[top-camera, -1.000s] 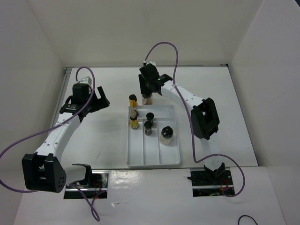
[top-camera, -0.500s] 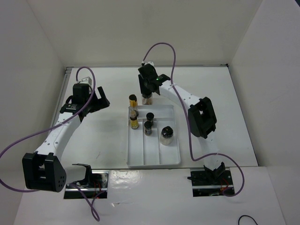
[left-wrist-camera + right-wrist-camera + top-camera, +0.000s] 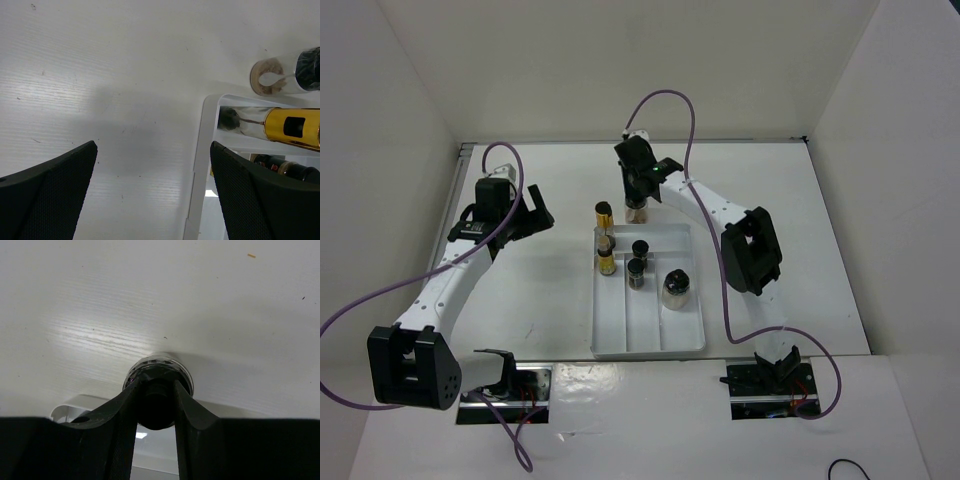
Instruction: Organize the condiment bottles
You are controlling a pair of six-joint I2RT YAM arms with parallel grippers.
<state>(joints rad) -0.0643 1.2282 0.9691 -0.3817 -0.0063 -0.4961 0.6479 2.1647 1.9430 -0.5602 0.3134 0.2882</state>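
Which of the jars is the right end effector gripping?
The pale beige jar standing just past the tray's far edge; the right end effector pinches its black cap. No other jar is held.

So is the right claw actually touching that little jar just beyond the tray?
Touching. The right wrist view shows the right claw with its two fingers pressed against either side of the jar at its black cap.

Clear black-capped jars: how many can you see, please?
6: pale jar in right gripper; yellow jar at white tray's far-left corner; another yellow, left section; two brown, middle; beige, right.
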